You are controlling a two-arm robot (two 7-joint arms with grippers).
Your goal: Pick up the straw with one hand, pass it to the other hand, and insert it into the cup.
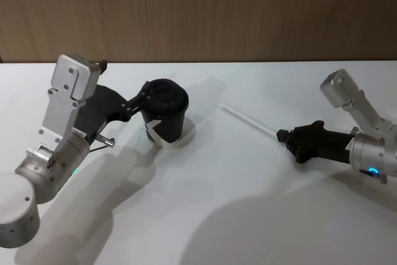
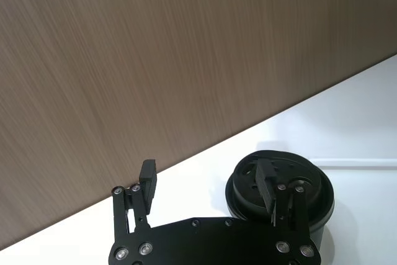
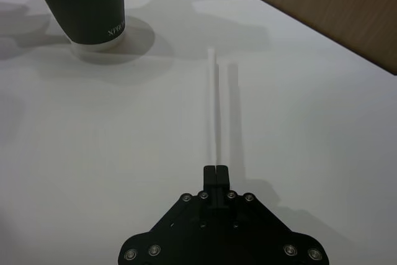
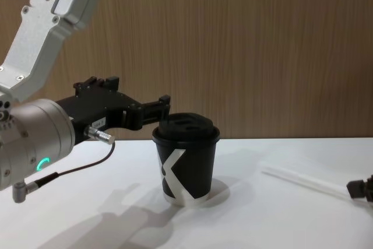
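- Pickup looks done. The right hand (image 3: 216,170) is clenched on one end of the straw (image 3: 215,110), which juts out ahead of it in the cup's (image 1: 164,113) direction.
- The straw's shadow lies apart from it on the tabletop (image 1: 205,215), so I judge it lifted clear.
- The left hand (image 2: 206,175) is released, fingers spread wide. One finger sits over the cup's lid (image 4: 189,126), well apart from the straw.
- Left to do: the handover to the left hand, then the insertion. There's no straw in the lid yet.
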